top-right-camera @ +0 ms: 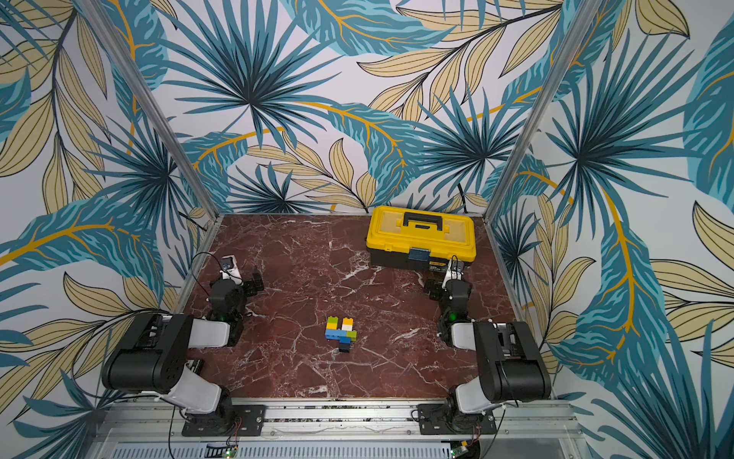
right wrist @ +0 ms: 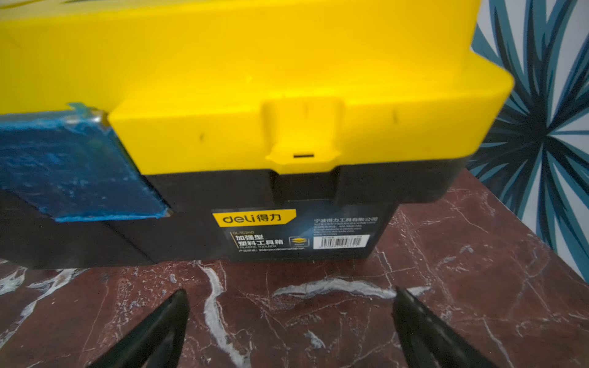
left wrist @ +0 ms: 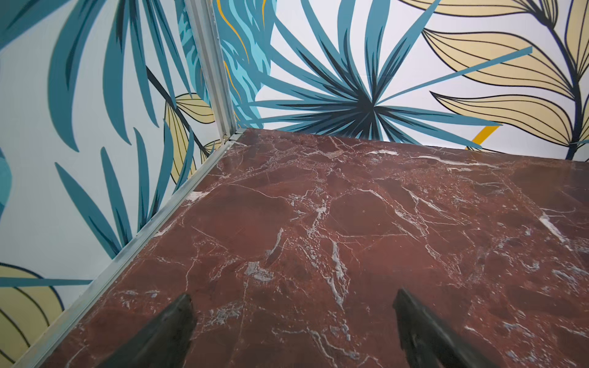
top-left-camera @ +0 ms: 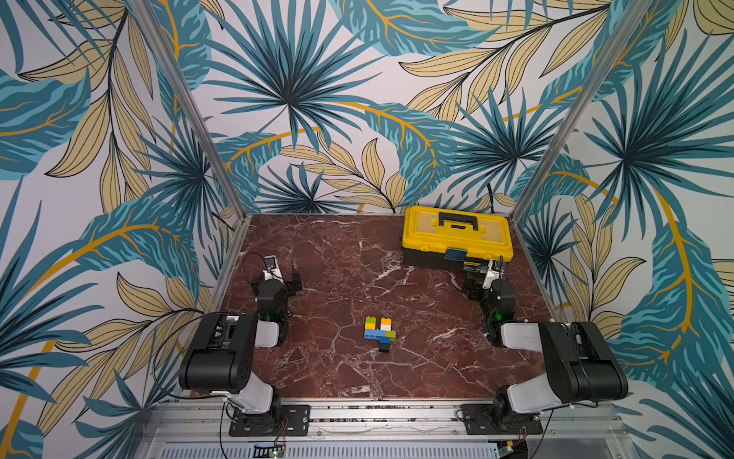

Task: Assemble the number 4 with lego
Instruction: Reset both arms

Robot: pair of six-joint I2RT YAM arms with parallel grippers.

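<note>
Left gripper (left wrist: 291, 302) and right gripper (right wrist: 291, 296) are spread wide, holding nothing. You see the flat multicoloured lego number 4 (top-left-camera: 380, 334) mid-table in both top views only; the right wrist view faces the yellow plastic toolbox (right wrist: 287, 95).

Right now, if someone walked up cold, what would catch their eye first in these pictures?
The bright yellow toolbox at the far right of the red marble table stands out first, against loud palm-leaf wallpaper. Then the number 4, a small multicoloured brick figure, lies mid-table, with the left tool and right tool open, well clear of it.
</note>
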